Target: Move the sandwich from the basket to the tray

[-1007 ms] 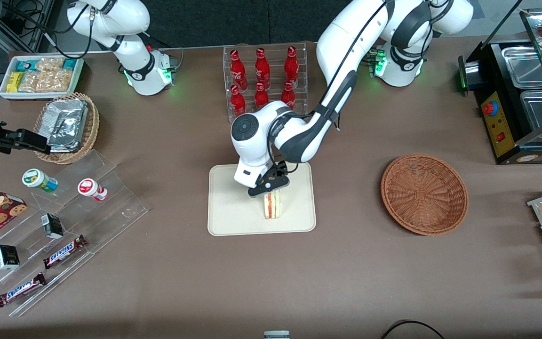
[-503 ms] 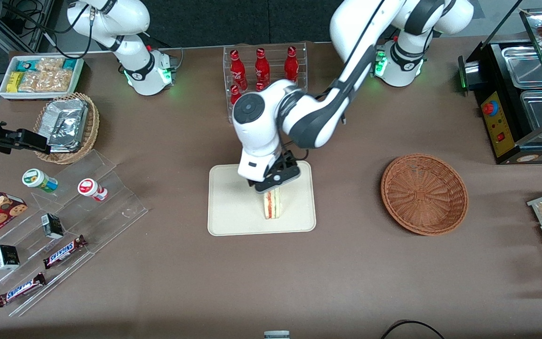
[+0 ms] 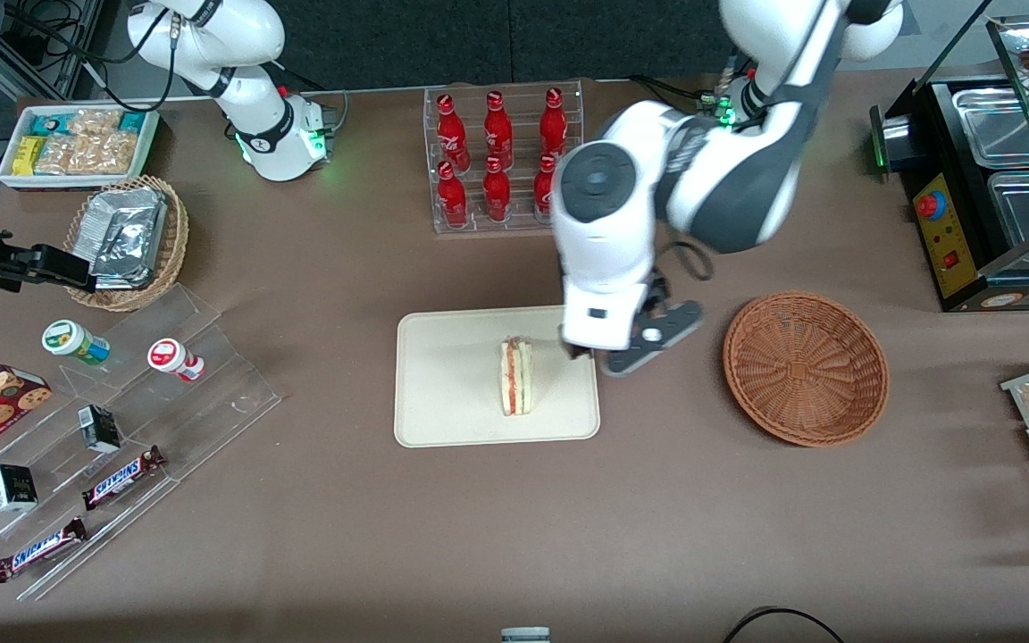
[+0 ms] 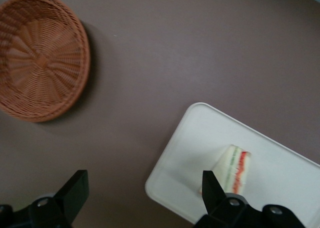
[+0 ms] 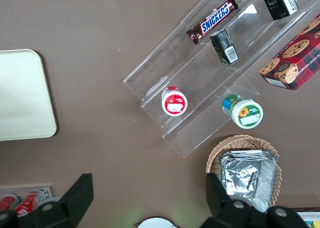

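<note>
Brown table (image 3: 702,500): sandwich (image 3: 515,376) stands on tray (image 3: 443,393); claw (image 4: 142,195) wide open, empty, between tray edge and basket (image 3: 806,367).

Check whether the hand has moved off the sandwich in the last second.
Yes. The hand has left the sandwich standing on the tray and moved toward the basket; it is open, above the tray's edge.
</note>
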